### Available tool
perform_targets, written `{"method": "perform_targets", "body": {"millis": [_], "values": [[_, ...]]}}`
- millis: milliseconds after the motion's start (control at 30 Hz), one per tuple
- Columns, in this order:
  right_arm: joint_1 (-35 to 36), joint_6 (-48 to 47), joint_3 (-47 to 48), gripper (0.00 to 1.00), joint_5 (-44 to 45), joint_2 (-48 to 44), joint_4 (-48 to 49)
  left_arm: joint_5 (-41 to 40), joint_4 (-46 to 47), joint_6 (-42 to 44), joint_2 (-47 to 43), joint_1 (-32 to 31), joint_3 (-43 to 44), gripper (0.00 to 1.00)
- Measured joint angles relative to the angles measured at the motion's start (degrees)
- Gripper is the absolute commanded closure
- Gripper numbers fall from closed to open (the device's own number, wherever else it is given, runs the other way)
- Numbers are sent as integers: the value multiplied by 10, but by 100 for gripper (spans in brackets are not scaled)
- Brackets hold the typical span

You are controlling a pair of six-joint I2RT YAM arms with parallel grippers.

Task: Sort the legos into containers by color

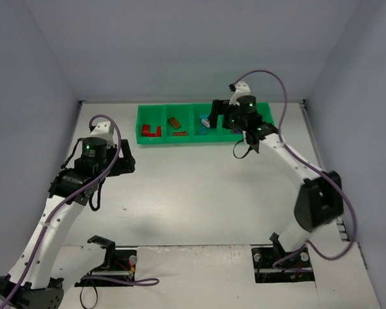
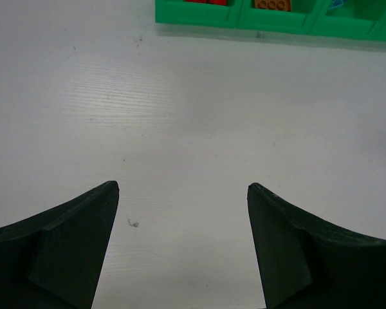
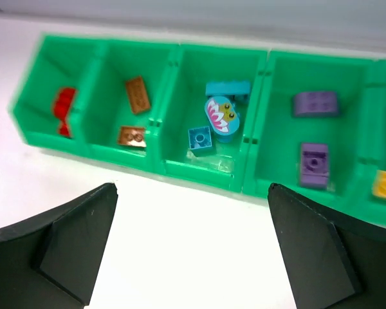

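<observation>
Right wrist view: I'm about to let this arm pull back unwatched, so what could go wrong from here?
1. The open right gripper hangs well above the green tray; only a low retreat might clip its front wall and shove it.
2. The printed cyan piece seems to lean on the cyan bar behind it; a jolt to the tray could tip it over.

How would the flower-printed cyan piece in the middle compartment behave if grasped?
The flower-printed cyan piece looks like small moulded plastic, so it is probably stiff and light. Its rounded outline might slip or pivot in a pinch grip.
</observation>
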Motion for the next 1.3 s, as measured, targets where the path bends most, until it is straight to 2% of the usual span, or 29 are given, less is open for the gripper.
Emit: {"method": "perform_targets", "body": {"millis": [233,467,600,900,1300], "values": [[-6,30,-135,0,54,-281,-36,-9,-15,-1,-14,1,0,25],[-8,34,-308,0,82,-464,-89,-15,-32,-9,-57,1,0,25],[-8,36,-356,0,104,-540,-120,-21,-46,-11,-94,1,-1,25],[-8,37,-364,0,172,-571,-139,-27,-77,-14,-140,1,-8,25],[-8,41,-352,0,198,-555,-179,-28,-88,-28,-203,-1,-35,25]]}}
